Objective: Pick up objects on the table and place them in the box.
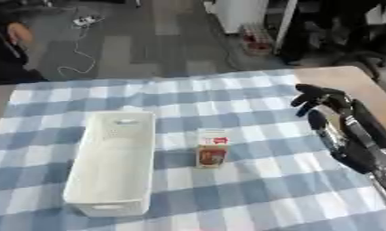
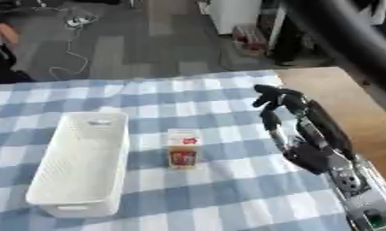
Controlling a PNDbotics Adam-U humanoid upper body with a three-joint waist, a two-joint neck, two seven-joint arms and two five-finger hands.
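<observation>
A small carton [image 1: 212,148] with a white top and red-orange front stands upright on the blue-and-white checked cloth, just right of the white plastic box [image 1: 113,164]. The box is long, has perforated walls and holds nothing that I can see. My right hand [image 2: 295,122] hovers to the right of the carton, a clear gap away, its black fingers [image 2: 272,95] pointing away from me with the tips bent, holding nothing. My left hand shows in neither view.
The checked cloth [image 1: 251,198] covers most of the table; bare wood [image 1: 350,83] shows at the far right. A person sits at the far left edge. Cables lie on the floor beyond the table.
</observation>
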